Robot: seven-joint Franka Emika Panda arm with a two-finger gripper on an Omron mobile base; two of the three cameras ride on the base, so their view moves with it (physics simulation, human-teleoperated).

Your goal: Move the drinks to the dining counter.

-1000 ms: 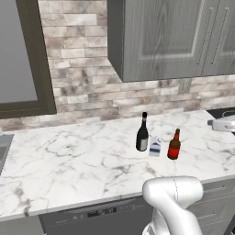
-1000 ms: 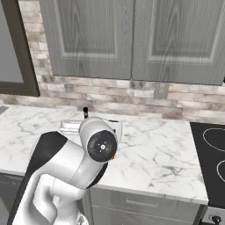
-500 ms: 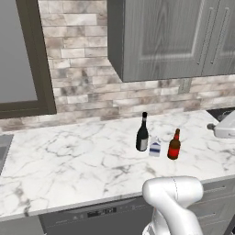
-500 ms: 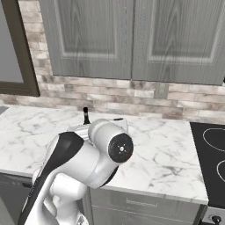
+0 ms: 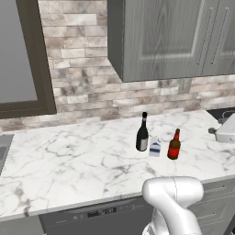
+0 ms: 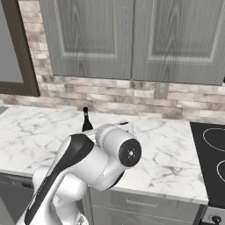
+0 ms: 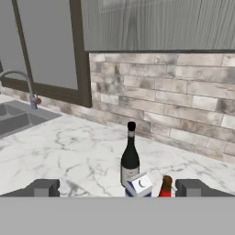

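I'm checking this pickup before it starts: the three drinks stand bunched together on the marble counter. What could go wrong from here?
1. The milk carton stands close between the wine bottle and the beer bottle; a wide-open tool reaching for one could knock a neighbour over.
2. The wine bottle is tall and narrow, so a nudge near its neck would probably tip it.
3. A toppled bottle might roll along the counter toward its front edge.

Beer bottle [image 7: 165, 187] cut off (grey band below).
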